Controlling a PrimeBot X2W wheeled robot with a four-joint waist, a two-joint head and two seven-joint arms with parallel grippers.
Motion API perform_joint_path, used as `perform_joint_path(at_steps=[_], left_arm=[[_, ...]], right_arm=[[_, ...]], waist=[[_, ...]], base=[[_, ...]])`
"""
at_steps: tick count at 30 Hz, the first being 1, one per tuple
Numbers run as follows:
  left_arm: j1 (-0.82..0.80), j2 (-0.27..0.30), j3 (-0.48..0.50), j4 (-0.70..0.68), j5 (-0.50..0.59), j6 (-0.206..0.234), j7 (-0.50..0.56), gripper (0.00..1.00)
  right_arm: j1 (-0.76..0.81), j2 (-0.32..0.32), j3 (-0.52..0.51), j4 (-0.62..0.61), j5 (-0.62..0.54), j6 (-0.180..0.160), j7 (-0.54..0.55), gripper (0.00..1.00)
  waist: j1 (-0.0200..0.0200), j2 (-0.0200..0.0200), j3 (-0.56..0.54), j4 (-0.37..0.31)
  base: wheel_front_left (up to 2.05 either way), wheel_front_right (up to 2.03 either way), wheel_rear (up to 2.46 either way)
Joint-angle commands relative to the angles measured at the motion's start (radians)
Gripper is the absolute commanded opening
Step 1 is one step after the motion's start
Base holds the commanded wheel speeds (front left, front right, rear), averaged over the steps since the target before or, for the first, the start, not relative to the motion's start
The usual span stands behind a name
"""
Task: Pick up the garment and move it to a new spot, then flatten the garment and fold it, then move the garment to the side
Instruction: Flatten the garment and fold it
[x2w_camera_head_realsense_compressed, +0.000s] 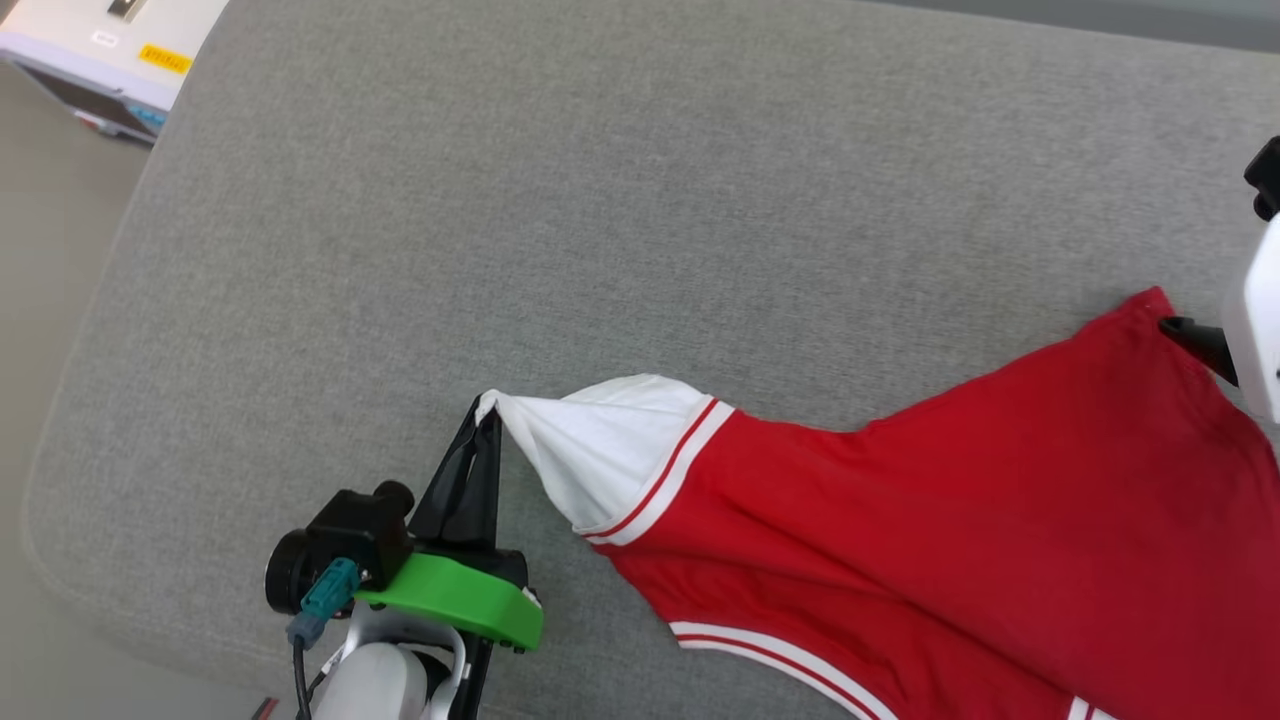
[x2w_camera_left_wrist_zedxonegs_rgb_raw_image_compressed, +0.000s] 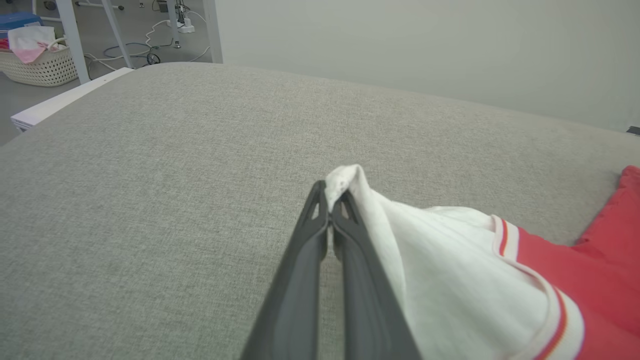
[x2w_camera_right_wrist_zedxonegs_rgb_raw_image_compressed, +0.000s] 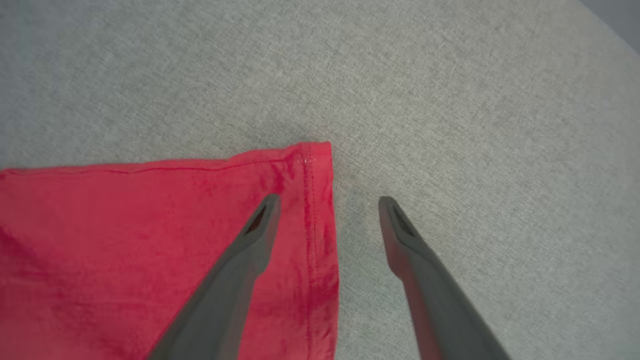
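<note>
Afar, woven basket (x2w_camera_left_wrist_zedxonegs_rgb_raw_image_compressed: 47, 72) with pinkish cloth (x2w_camera_left_wrist_zedxonegs_rgb_raw_image_compressed: 32, 40)

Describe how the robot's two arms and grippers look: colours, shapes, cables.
The left gripper has two long, dark, tapering fingers with slotted tips, on a bright green curved plate. Beside it sit a black round camera and a teal plug with a dark cable; the forearm is white. The right gripper has matching fingers.

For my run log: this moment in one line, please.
left gripper: shut on jersey sleeve | right gripper: open over jersey corner | surface: grey cloth-covered table
</note>
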Motion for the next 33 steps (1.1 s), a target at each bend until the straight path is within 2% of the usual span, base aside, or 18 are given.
perform_joint_path(at_steps=[1, 7, 12, 13, 14, 15, 24, 33], left_arm=[[-0.023, -0.006, -0.005, -0.005, -0.011, -0.004, -0.006, 0.0], [-0.04, -0.009, -0.019, -0.013, -0.019, -0.004, -0.006, 0.0], [-0.044, -0.009, -0.024, -0.017, -0.026, 0.003, -0.006, 0.0], [-0.044, -0.009, -0.025, -0.017, -0.027, 0.005, -0.006, 0.0], [-0.043, -0.009, -0.025, -0.017, -0.027, 0.006, -0.006, 0.0], [-0.042, -0.009, -0.025, -0.016, -0.026, 0.007, -0.006, 0.0], [-0.026, -0.008, -0.007, -0.002, 0.002, 0.002, -0.006, 0.0], [-0.021, 0.045, 0.01, -0.014, 0.041, -0.012, -0.006, 0.0]], right_arm=[[-0.023, 0.002, 0.019, 0.031, -0.008, -0.001, 0.0, 1.0], [-0.029, 0.004, 0.102, 0.141, -0.01, -0.001, -0.033, 1.0], [0.013, -0.006, 0.175, 0.185, 0.022, -0.001, -0.057, 1.0], [0.016, -0.01, 0.188, 0.191, 0.03, -0.001, -0.068, 0.92], [0.016, -0.013, 0.199, 0.193, 0.034, -0.001, -0.079, 0.41], [0.014, -0.015, 0.21, 0.195, 0.039, -0.001, -0.095, 0.0], [-0.034, -0.015, 0.238, 0.167, 0.081, -0.001, -0.279, 0.0], [-0.03, -0.042, 0.201, 0.105, 0.126, -0.001, -0.457, 0.0]], waist=[[-0.0001, 0.0, 0.039, 0.039], [-0.0001, 0.0, 0.071, 0.063], [-0.0001, 0.0, 0.077, 0.065], [-0.0001, 0.0, 0.075, 0.062], [-0.0001, 0.0, 0.073, 0.059], [-0.0001, 0.0, 0.07, 0.055], [-0.0001, 0.0, -0.012, 0.007], [-0.0001, 0.0, -0.143, -0.061]], base=[[0.0, 0.0, 0.0], [0.0, 0.0, 0.0], [0.0, 0.0, 0.0], [0.0, 0.0, 0.0], [0.0, 0.0, 0.0], [0.0, 0.0, 0.0], [0.0, 0.0, 0.0], [0.0, 0.0, 0.0]])
